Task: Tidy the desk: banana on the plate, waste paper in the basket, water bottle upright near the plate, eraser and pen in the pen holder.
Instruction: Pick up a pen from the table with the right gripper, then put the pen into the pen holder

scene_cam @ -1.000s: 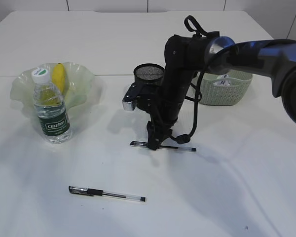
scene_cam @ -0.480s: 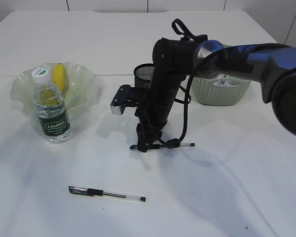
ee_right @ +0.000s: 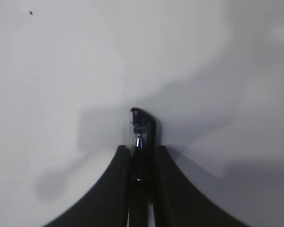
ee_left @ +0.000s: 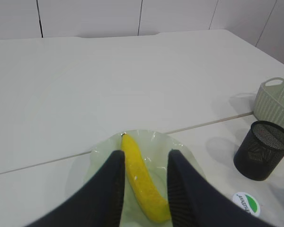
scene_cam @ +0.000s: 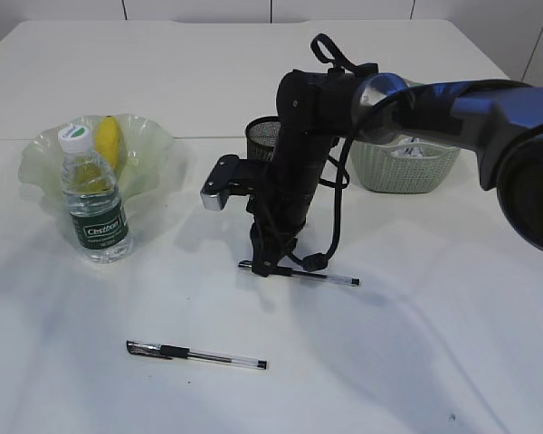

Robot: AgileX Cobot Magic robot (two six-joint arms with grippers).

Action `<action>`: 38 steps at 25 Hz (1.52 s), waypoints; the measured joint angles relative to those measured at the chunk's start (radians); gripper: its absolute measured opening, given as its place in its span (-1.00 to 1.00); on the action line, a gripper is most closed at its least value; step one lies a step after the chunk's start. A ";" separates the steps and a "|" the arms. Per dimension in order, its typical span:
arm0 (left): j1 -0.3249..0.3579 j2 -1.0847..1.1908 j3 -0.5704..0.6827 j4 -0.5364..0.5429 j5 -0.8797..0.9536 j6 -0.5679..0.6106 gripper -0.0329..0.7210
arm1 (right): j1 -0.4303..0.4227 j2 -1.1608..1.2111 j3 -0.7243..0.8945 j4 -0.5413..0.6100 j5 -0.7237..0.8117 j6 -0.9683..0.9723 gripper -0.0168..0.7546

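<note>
Right arm reaches in from 3 o'clock, wrist pitched down, right gripper [scene_cam: 270, 265] at desk level, fingers [ee_right: 120, 165] pinched on a pen [ee_right: 141, 142]. Left gripper [ee_left: 144, 189] hovers, fingers parted.

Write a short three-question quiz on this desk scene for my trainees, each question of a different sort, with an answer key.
1. True or false: the banana lies in the plate.
2. Which does the right gripper close on? A the near pen; B the far pen; C the water bottle.
3. Fill in: the pen holder stands beside the green ____.

Key: 1 true. 2 B: in the right wrist view the fingers sit tight on either side of the pen's dark end. 3 basket.
</note>
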 joint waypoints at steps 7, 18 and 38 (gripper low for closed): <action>0.000 0.000 0.000 0.000 0.000 0.000 -0.34 | 0.000 0.035 -0.120 -0.050 0.017 0.086 -0.79; 0.000 0.000 0.000 0.000 -0.036 0.000 -0.34 | 0.000 0.047 -0.348 0.139 0.029 0.137 -0.80; 0.000 0.000 0.000 -0.029 -0.052 0.000 -0.34 | 0.000 0.047 -0.415 0.237 0.037 0.143 -0.80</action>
